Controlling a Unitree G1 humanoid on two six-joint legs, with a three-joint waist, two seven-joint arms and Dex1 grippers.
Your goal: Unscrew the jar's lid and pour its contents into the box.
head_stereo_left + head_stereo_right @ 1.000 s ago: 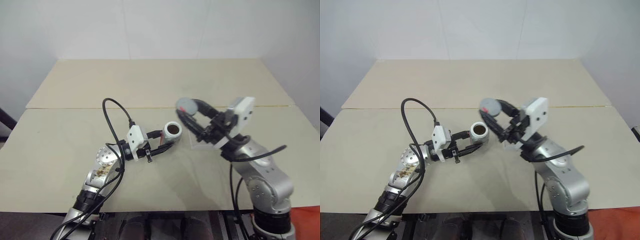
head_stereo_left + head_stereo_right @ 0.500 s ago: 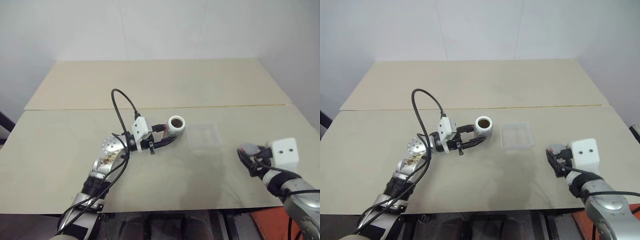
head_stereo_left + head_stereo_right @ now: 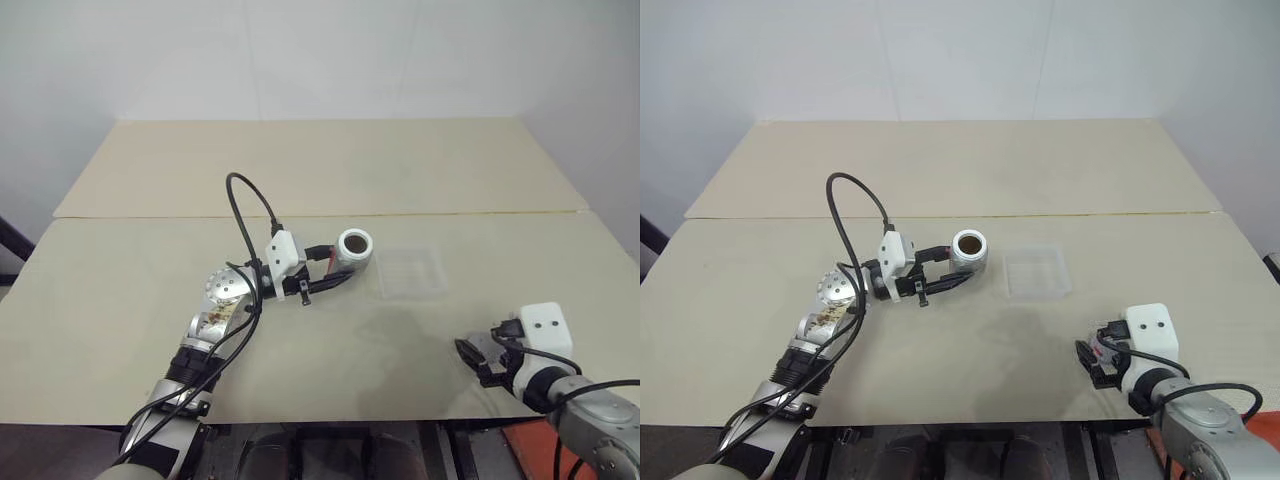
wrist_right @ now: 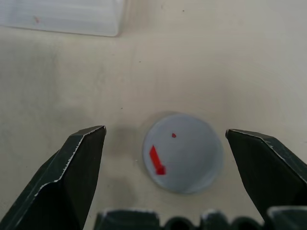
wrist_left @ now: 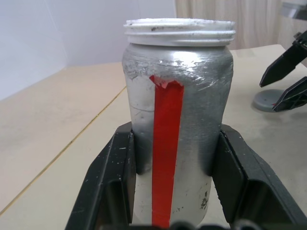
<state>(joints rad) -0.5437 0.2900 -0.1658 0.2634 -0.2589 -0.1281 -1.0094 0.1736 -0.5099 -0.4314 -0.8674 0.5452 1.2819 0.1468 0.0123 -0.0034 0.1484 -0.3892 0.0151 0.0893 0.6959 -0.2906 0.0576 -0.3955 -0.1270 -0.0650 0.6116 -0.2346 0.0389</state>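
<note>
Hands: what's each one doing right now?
Left hand: closed on the jar.
Right hand: open, holding nothing; the lid lies on the table between its fingers.

The jar (image 5: 178, 129) shows its contents; the box (image 4: 62, 17) is in full view.

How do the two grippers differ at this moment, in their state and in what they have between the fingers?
The left gripper is shut on the jar, holding it above the table; the right gripper is open and holds nothing. The jar stands clamped between the left fingers, while the lid lies flat on the table between the right fingers, touching neither. Both have two black fingers.
</note>
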